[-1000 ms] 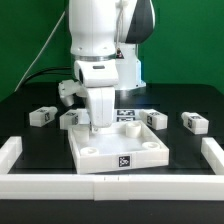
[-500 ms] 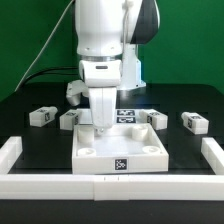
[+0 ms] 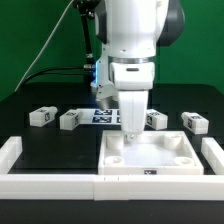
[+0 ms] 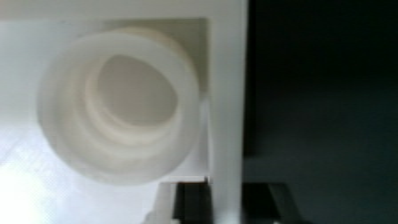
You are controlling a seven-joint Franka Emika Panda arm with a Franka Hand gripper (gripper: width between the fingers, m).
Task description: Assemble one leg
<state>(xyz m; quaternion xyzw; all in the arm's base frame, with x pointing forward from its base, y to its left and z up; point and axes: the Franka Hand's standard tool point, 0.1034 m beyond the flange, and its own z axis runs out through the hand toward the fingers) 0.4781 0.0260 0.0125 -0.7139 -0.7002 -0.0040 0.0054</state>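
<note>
My gripper is shut on the far wall of the large white tray-like panel, which lies flat at the front right of the table. In the wrist view the two dark fingers stand on either side of the panel's thin wall, with a round corner socket beside it. Several small white legs with tags lie behind the panel: two on the exterior view's left and two on its right. None of them is held.
The marker board lies behind the panel, partly hidden by the arm. Long white border bars run along the left, the front and the right. The panel's right side is close to the right bar.
My gripper has moved to the exterior view's right with the panel in its hold. The panel slid from the middle of the table to the front right, near the right bar.
</note>
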